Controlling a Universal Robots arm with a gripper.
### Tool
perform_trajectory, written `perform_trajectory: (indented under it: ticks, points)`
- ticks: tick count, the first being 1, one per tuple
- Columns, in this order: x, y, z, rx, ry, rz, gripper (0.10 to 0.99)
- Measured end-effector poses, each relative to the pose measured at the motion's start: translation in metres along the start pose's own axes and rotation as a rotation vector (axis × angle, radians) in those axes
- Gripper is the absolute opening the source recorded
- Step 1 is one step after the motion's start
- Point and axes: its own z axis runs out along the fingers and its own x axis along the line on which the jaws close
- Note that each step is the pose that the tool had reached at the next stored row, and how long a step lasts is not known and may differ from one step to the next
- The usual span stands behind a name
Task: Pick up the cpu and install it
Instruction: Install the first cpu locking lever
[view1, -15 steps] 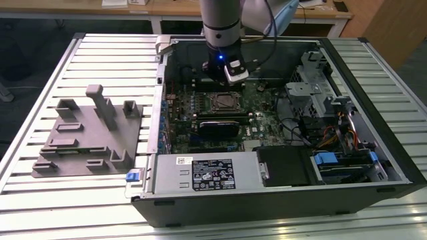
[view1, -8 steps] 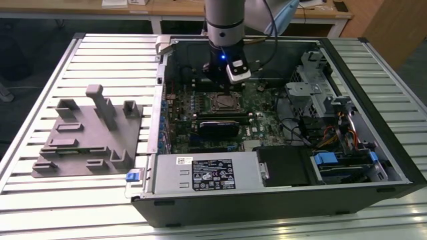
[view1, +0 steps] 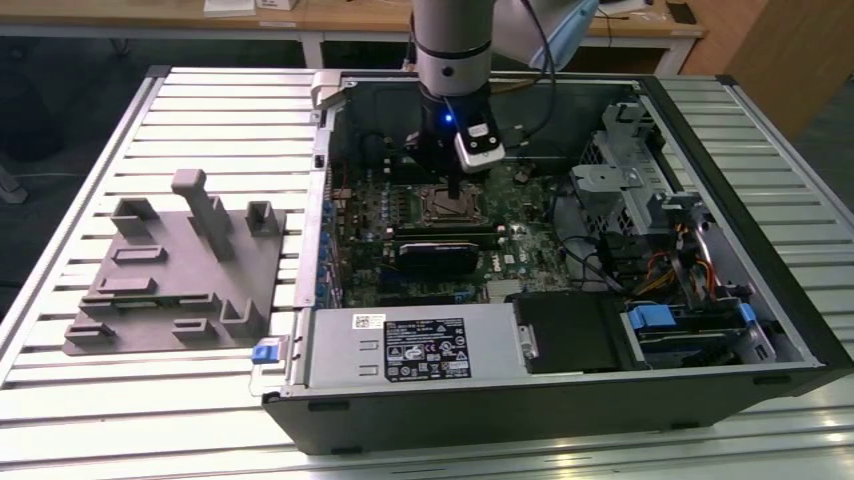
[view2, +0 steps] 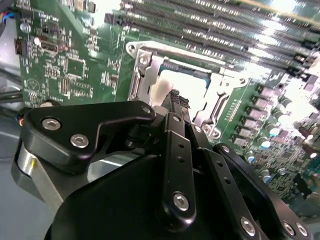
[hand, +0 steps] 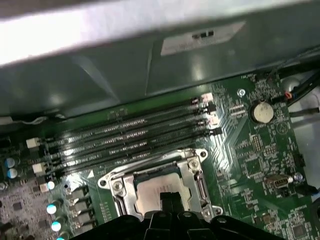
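Note:
The cpu (hand: 146, 194), a small square chip with a pale silver top, lies flat inside the metal-framed socket (hand: 116, 184) on the green motherboard; in the second wrist view the cpu (view2: 194, 82) sits within the same socket frame (view2: 144, 64). My gripper (view1: 458, 192) reaches straight down into the open computer case over that socket. Its black fingertips (hand: 170, 201) are pressed together and stand at the middle of the chip's top; whether they touch it I cannot tell. The fingertips (view2: 176, 98) hide part of the chip.
A grey fixture (view1: 174, 270) lies on the slatted table at the exterior view's left. Inside the case are a black heatsink-like block (view1: 434, 255), a power supply (view1: 414, 345), a drive cage (view1: 641, 190) with cables, and memory slots (hand: 125, 135) beside the socket.

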Motion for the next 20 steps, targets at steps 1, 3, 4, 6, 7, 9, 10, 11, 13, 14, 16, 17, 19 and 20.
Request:
perform_trajectory:
  ticks: [1,3,4,6,7,9,10,11,13,14,16,17,19,20]
  points:
    - [-0.0004,-0.0009,0.0000,0.003,0.0006,0.000,0.106]
    - [-0.0011,-0.0022,0.0001,0.010,0.0021,-0.001,0.106]
    - [-0.0014,-0.0025,0.0001,0.013,0.0033,-0.001,0.106]
    - [-0.0015,-0.0025,0.0000,0.014,0.0035,0.000,0.106]
    - [-0.0015,-0.0025,0.0000,0.014,0.0035,0.000,0.106]
    - [-0.0015,-0.0025,0.0001,0.014,0.0035,0.000,0.106]
    - [-0.0015,-0.0025,0.0001,0.014,0.0035,0.000,0.106]
    - [-0.0015,-0.0025,0.0001,0.014,0.0035,0.000,0.106]
    - [-0.0016,-0.0025,-0.0003,0.015,0.0031,-0.001,0.106]
    - [-0.0016,-0.0025,-0.0011,0.017,0.0028,-0.001,0.106]
    - [-0.0018,-0.0024,-0.0034,0.019,0.0022,-0.001,0.106]
    - [-0.0020,-0.0023,-0.0050,0.020,0.0019,-0.001,0.106]
    - [-0.0023,-0.0022,-0.0076,0.021,0.0014,-0.001,0.106]
    - [-0.0024,-0.0022,-0.0090,0.022,0.0012,-0.001,0.106]
